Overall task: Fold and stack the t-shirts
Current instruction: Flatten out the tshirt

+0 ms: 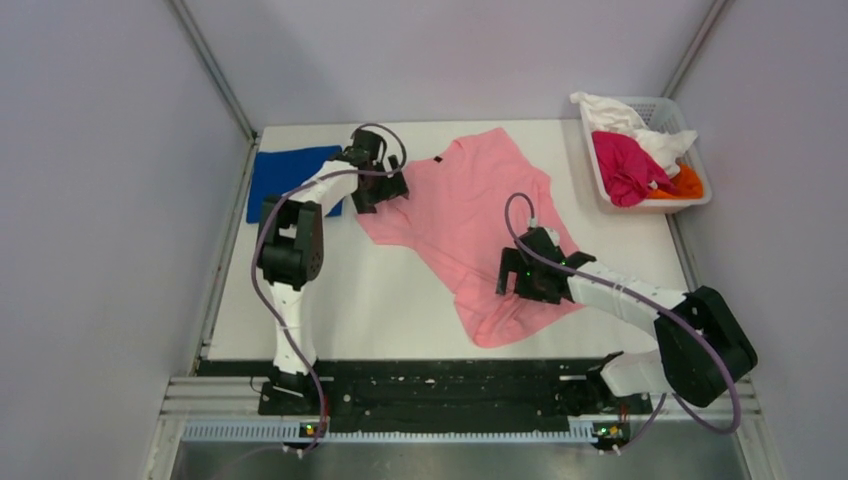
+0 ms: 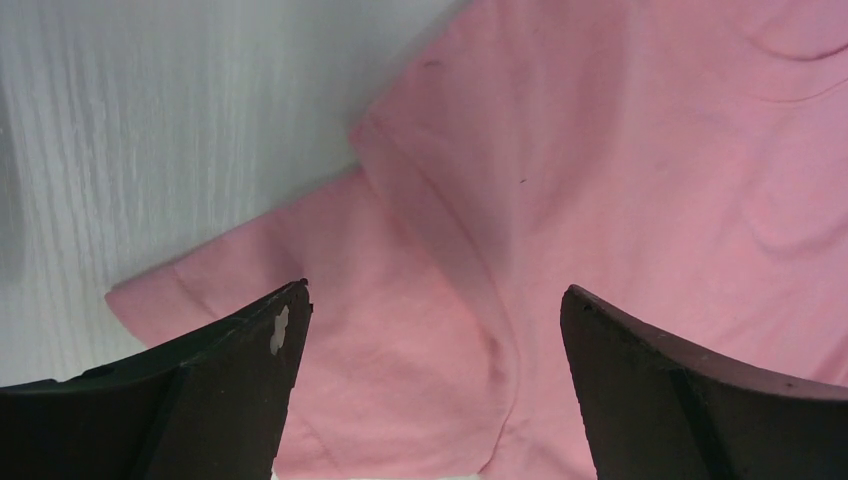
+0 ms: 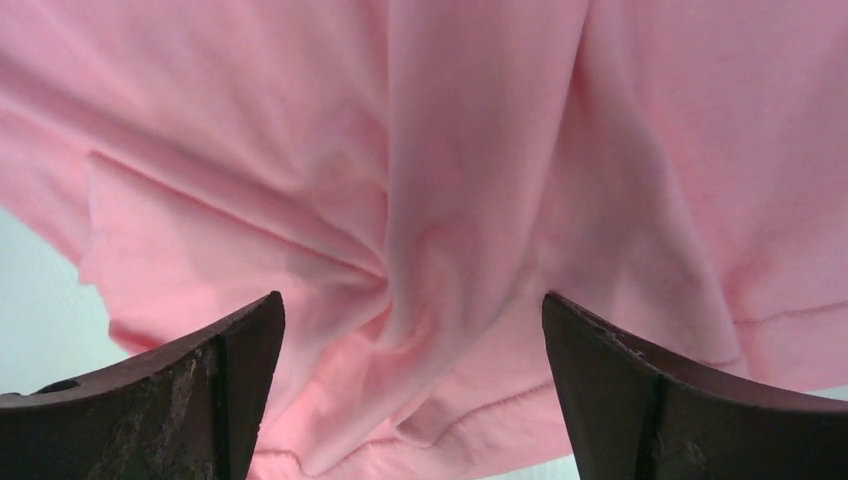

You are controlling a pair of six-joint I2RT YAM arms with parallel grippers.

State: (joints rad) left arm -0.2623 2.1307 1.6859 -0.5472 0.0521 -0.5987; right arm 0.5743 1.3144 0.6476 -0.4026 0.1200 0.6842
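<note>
A light pink t-shirt (image 1: 470, 215) lies spread and rumpled across the middle of the table, its small dark neck tag (image 1: 437, 160) at the far side. A folded royal blue t-shirt (image 1: 283, 178) lies at the far left. My left gripper (image 1: 385, 190) is open over the pink shirt's left sleeve (image 2: 330, 300), nothing between its jaws. My right gripper (image 1: 515, 280) is open over the bunched lower part of the shirt near its hem (image 3: 420, 330), holding nothing.
A white slotted basket (image 1: 690, 200) at the far right holds a white (image 1: 625, 120), a magenta (image 1: 625, 165) and an orange (image 1: 685, 182) shirt. Bare white table (image 1: 350, 300) lies in front of the pink shirt. Grey walls close in left, right and behind.
</note>
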